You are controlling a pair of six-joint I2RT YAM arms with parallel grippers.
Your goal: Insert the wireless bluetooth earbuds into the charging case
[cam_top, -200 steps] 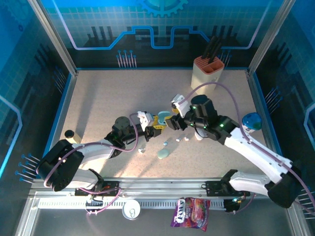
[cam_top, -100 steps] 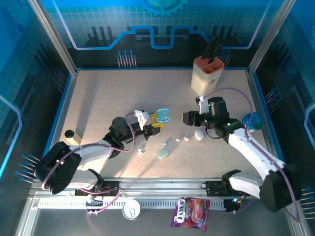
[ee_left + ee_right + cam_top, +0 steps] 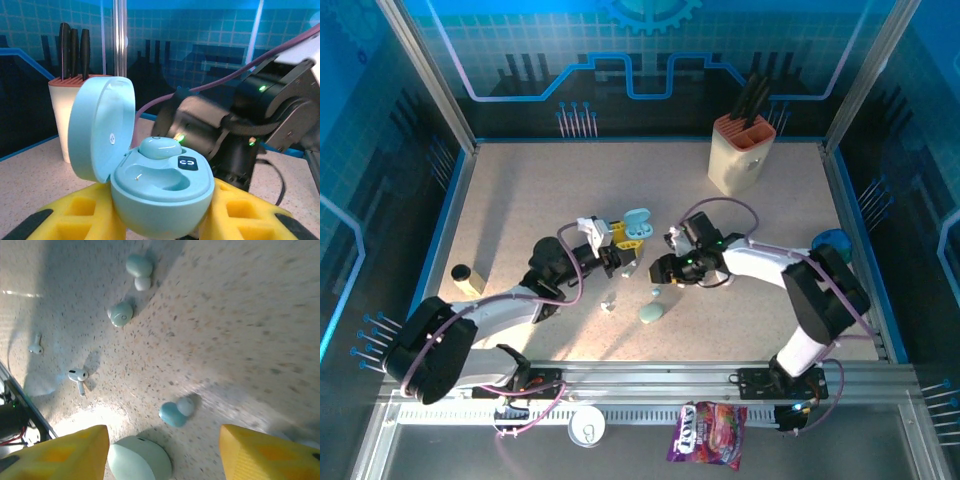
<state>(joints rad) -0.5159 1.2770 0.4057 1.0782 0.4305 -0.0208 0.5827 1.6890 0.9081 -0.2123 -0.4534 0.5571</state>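
Observation:
The pale blue charging case (image 3: 161,186) stands open between the yellow pads of my left gripper (image 3: 160,222), which is shut on it. Its lid (image 3: 100,131) leans back to the left, one blue-green earbud (image 3: 159,147) sits in the far slot, and the near slot is bare. From above, that case (image 3: 638,226) hangs over the table's middle in my left gripper (image 3: 623,242). My right gripper (image 3: 665,269) is low and open just right of it. A loose blue earbud (image 3: 173,414) lies on the table between the right gripper's (image 3: 162,434) yellow fingers, untouched.
A closed pale green case (image 3: 140,458) lies beside the right gripper's left finger. Two white stemmed buds (image 3: 77,375) (image 3: 35,346) and two pale green buds (image 3: 121,314) (image 3: 138,265) lie farther off. A knife block (image 3: 740,150) stands at the back right.
The right arm has swung back left and come down over the loose earbuds. The left gripper with the open case has shifted slightly left and back.

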